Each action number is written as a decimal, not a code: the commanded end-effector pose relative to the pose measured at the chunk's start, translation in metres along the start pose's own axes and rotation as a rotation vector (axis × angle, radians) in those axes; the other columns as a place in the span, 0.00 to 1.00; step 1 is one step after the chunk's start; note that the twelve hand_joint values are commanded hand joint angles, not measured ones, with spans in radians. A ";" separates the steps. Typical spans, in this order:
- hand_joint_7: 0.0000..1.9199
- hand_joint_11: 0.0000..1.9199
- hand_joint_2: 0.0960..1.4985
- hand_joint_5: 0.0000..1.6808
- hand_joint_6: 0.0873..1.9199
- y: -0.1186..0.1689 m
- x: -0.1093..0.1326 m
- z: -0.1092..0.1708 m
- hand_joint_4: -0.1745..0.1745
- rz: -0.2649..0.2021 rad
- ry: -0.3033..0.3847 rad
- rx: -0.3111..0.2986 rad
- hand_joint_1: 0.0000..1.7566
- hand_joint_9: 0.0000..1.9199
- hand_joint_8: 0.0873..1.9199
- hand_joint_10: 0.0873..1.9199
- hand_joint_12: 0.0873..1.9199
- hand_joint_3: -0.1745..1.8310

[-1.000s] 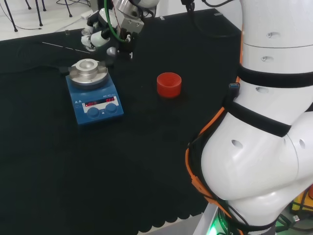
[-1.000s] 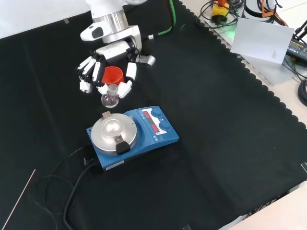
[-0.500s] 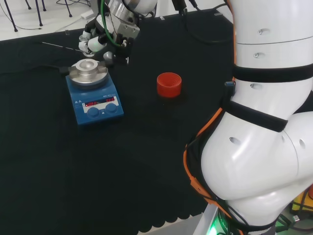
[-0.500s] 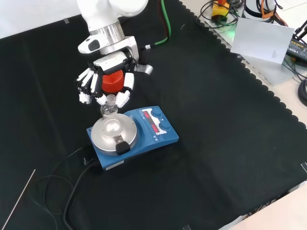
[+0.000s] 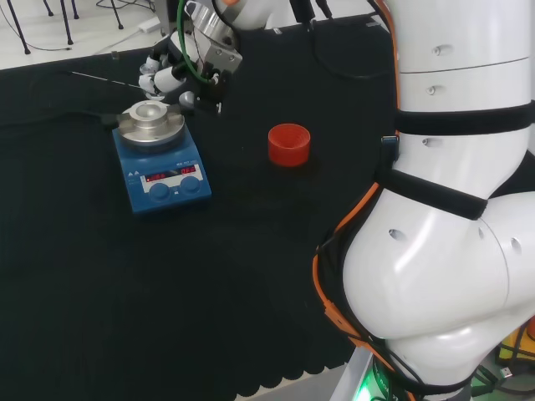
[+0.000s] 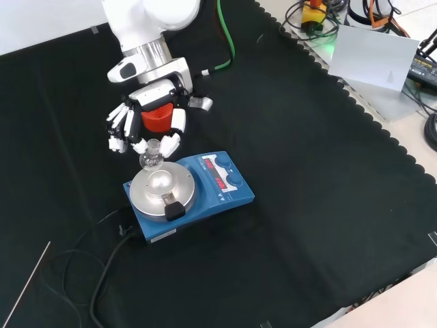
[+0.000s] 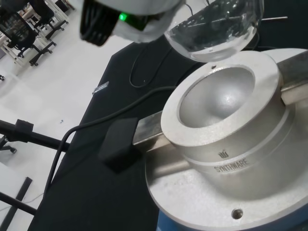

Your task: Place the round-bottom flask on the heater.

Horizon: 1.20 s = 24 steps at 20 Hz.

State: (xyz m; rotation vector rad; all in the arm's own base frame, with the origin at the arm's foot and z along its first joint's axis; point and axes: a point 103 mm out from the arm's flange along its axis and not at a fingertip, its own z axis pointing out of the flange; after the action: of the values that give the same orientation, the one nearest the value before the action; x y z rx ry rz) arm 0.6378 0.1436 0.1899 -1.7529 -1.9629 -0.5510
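The blue heater [image 6: 198, 198] [image 5: 163, 171] carries a silver metal block with a bowl-shaped hollow [image 7: 219, 98] on top. A small clear round-bottom flask [image 6: 151, 158] [image 7: 214, 26] hangs just above the block's far rim, slightly off the hollow's centre. My hand [image 6: 143, 126] [image 5: 171, 71] is shut on the flask's neck, its fingers curled round it from above. In the wrist view the flask's round belly floats a short way over the hollow without touching it.
A red ribbed ring stand [image 5: 289, 144] [image 6: 156, 117] stands on the cloth, right of the heater in the head view. The heater's black cable [image 6: 102, 277] trails toward the front view's lower left. A thin rod [image 6: 26, 285] lies near that edge.
My hand has lowered the flask a little toward the heater; it now hangs over the block's rim.
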 end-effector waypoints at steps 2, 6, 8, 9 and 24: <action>0.25 0.14 0.42 0.64 0.54 0.000 0.000 0.007 0.73 0.005 0.008 0.016 0.62 0.33 0.26 0.25 0.67 0.48; 0.25 0.14 0.42 0.64 0.54 -0.002 0.002 0.011 0.73 -0.001 0.007 0.019 0.62 0.33 0.26 0.25 0.67 0.48; 0.25 0.14 0.42 0.64 0.54 -0.003 0.001 0.013 0.73 0.001 0.009 0.024 0.62 0.34 0.26 0.25 0.67 0.48; 0.25 0.14 0.42 0.64 0.54 -0.003 0.000 0.013 0.73 -0.001 0.005 0.026 0.62 0.34 0.26 0.25 0.67 0.48; 0.25 0.15 0.42 0.64 0.54 -0.001 0.001 0.023 0.72 -0.007 -0.003 0.049 0.62 0.34 0.26 0.25 0.67 0.48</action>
State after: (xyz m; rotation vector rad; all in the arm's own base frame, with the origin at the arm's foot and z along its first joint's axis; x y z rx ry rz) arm 0.6334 0.1569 0.1726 -1.7190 -1.9707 -0.5065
